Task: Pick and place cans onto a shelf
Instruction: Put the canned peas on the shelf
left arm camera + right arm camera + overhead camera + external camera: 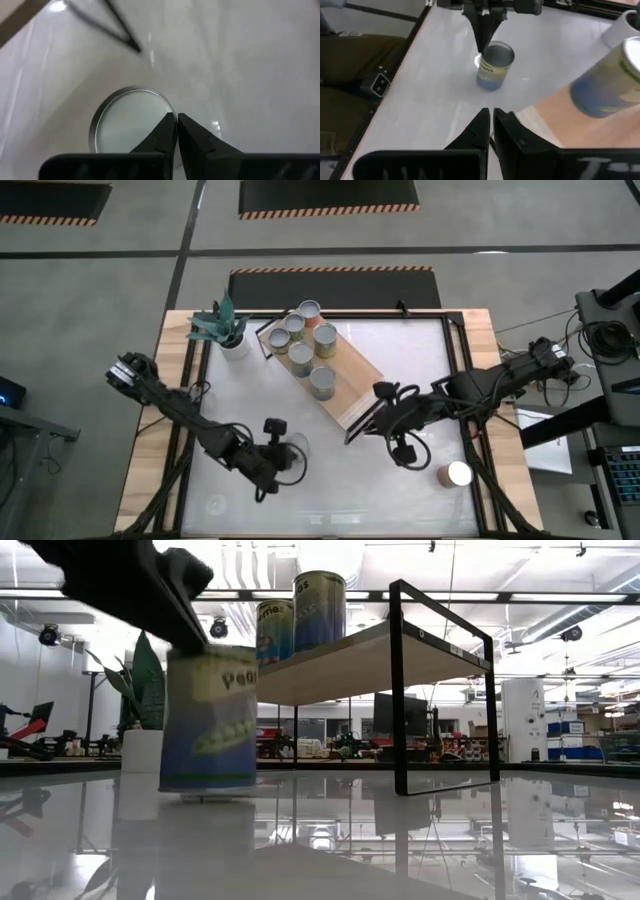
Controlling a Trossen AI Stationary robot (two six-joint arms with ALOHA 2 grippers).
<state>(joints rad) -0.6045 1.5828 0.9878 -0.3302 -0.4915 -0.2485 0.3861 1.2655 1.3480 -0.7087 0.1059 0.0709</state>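
A can (298, 446) with a silvery top and blue-and-white label hangs from my left gripper just above the white tabletop near the near edge; it also shows in the low view (208, 720) and the right wrist view (495, 65). My left gripper (285, 452) is shut on its rim, fingers pointing down at its top. My right gripper (375, 418) is shut and empty, high above the table by the near end of the light-wood shelf (345, 385). Several cans (322, 380) stand on the shelf board. Another can with a bright white top (458, 474) stands on the table at the near right. My left gripper holds the can's top rim (167, 107) between its shut fingertips (482, 46), on the side toward the table's left. The fingers come from above, pointing down. The can is held just off the table.
A white pot with a green plant (228, 335) stands at the far left, beside the shelf's far end. The shelf's black wire frame (400, 690) rises from the table at its near end. The tabletop's black frame (470, 430) runs along the right edge.
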